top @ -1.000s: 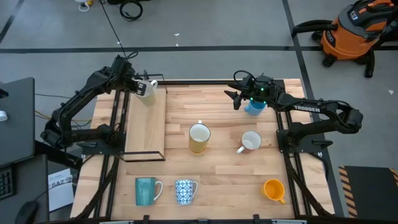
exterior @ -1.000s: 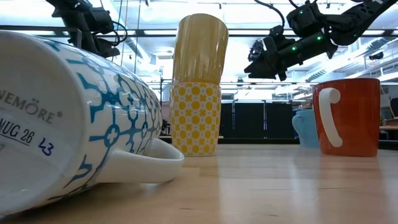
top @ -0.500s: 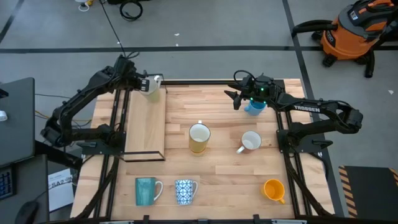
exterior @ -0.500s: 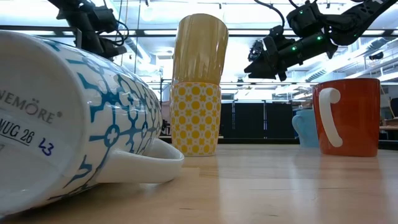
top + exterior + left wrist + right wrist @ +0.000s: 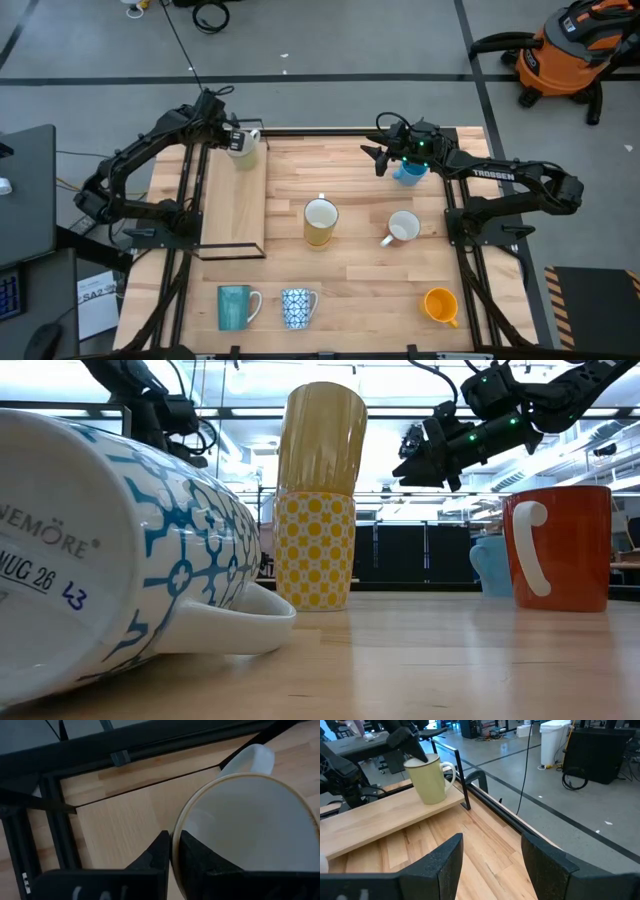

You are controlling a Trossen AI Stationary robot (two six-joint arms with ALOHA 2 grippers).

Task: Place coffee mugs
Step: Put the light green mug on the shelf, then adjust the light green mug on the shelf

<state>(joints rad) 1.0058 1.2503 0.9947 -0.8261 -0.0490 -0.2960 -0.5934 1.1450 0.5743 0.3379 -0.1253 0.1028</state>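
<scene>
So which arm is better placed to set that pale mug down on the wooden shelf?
The left. Its claw already grips the pale yellow mug by the rim, over the shelf's far end. The right claw is open, near the light blue mug.

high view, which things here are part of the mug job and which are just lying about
Part of the job:
pale mug gripped at its rim by the left gripper, over the raised wooden shelf
yellow mug
red-orange mug
light blue mug, under the open right gripper
teal mug
patterned mug
orange mug

Just lying about:
orange shop vacuum
cable coil
</scene>
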